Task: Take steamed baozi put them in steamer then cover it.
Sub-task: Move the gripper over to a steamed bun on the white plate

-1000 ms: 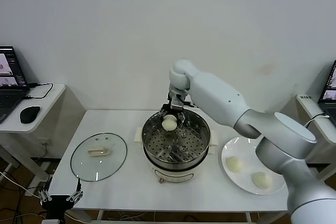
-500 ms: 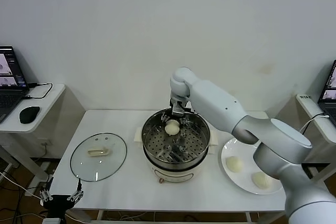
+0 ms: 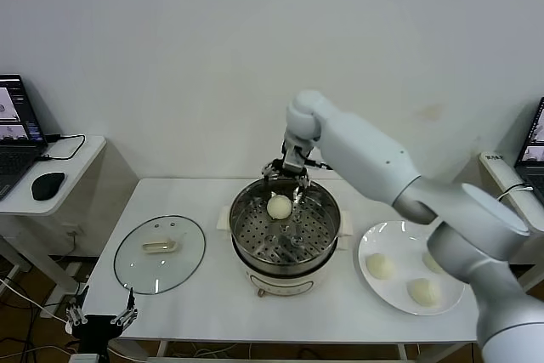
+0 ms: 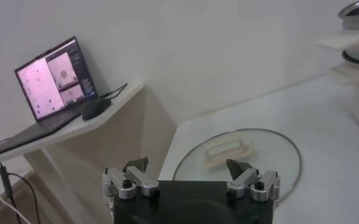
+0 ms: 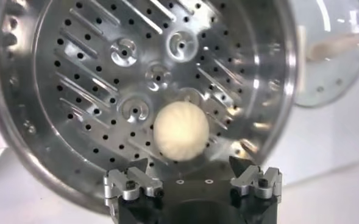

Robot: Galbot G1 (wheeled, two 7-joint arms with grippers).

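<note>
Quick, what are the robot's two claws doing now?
Left gripper: open, empty, near the clear glass lid.
Right gripper: open, above the round cream-white bun.

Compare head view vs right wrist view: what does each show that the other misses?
Head only: white plate holding three cream-white buns, the open left pincer held above the table's front-left corner, side desk with laptop.
Right wrist only: its own open right pincer up close.
Both: shiny perforated steel steamer, one cream-white bun on its tray, clear glass lid beside it.
</note>
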